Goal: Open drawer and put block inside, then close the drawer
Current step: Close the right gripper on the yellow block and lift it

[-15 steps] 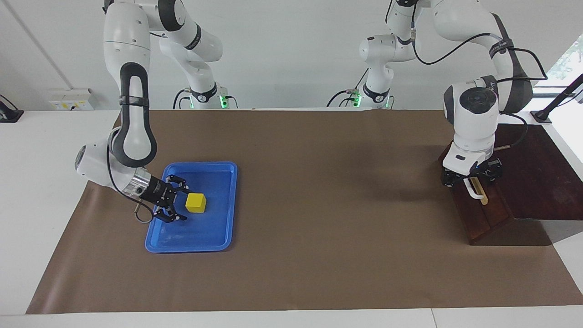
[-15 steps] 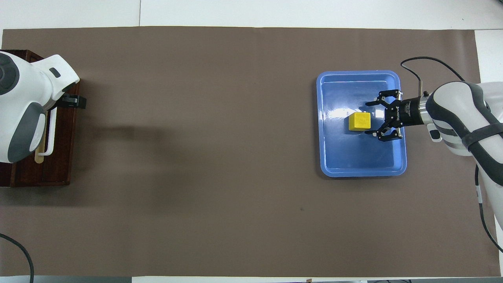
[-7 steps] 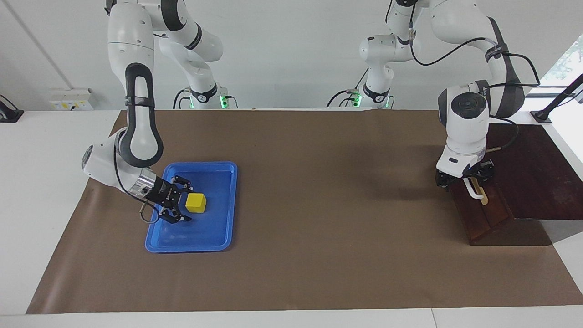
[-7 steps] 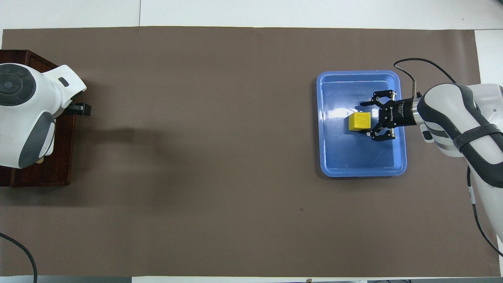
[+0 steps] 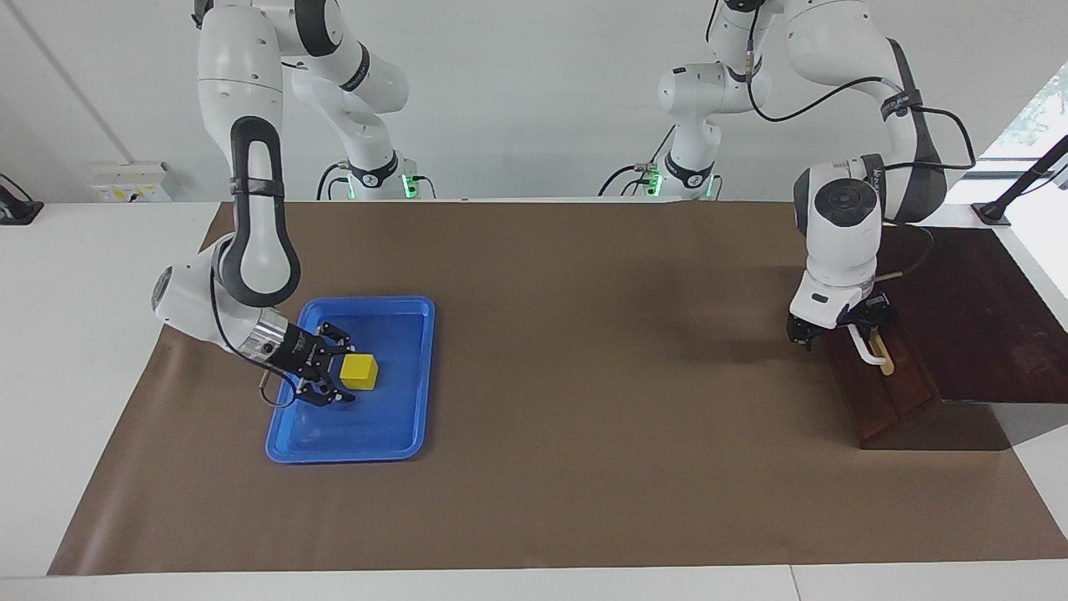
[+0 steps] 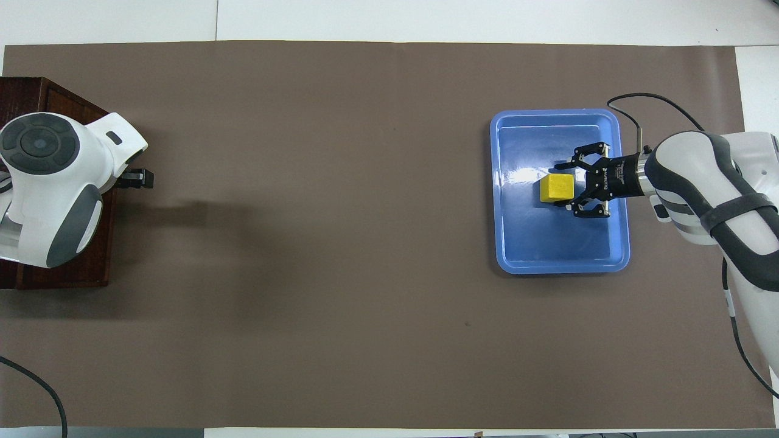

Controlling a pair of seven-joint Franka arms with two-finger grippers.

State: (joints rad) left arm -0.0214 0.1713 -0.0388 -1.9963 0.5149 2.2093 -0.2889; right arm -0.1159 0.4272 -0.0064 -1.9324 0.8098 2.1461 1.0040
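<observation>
I have the right gripper (image 5: 345,372) low in the blue tray (image 5: 399,417), in the lower half of the facing view toward the right arm's end of the table. It is tilted, so its fingers come at the block (image 5: 360,372) mostly from above. The fingers are spread and straddle the block's near end, one on each flank. From the overhead view I make out a thin gap on either side, so I judge nothing is pinched yet. The block sits flat on the tray floor, about mid-tray and well clear of the rim. That leaves the fingers room on both sides.

My left gripper (image 5: 838,327) hangs at mid-height near the frame's edge, toward the left arm's end. It points down at the upper end of the white handle (image 5: 868,352), with its jaws wide apart across the bar, which is how I would hook it for a pull. I cannot tell whether they touch it. The drawer (image 5: 886,392) looks flush in its dark box (image 5: 980,317), so it is not open yet. Both arms are set up at once: one to pull, one to lift.
</observation>
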